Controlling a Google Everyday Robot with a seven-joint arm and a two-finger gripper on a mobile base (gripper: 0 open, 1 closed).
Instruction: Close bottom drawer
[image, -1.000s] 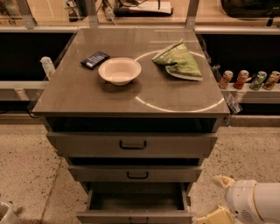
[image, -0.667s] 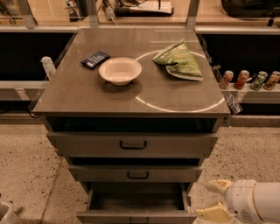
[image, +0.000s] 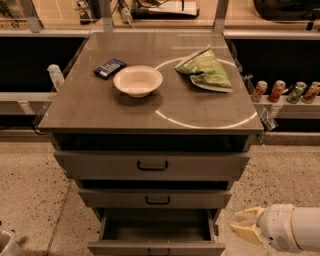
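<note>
The bottom drawer (image: 156, 247) of the grey-brown cabinet stands pulled out, its empty inside showing at the lower edge of the camera view. Its handle is cut off by the frame's bottom edge. The middle drawer (image: 158, 199) and the top drawer (image: 152, 165) above it sit further in, each with a dark loop handle. My gripper (image: 247, 226), cream-coloured on a white arm (image: 295, 227), hovers low at the right, beside the bottom drawer's right front corner and a short gap away from it.
On the cabinet top (image: 100, 107) lie a white bowl (image: 137, 80), a green chip bag (image: 205, 70) and a dark flat packet (image: 109, 68). Several cans (image: 285, 91) stand on a shelf at the right. A white bottle (image: 55, 75) stands at the left. Speckled floor surrounds the cabinet.
My gripper has nearly closed, staying almost in place near the cabinet's lower right side. The bottom drawer stays pulled out as before.
</note>
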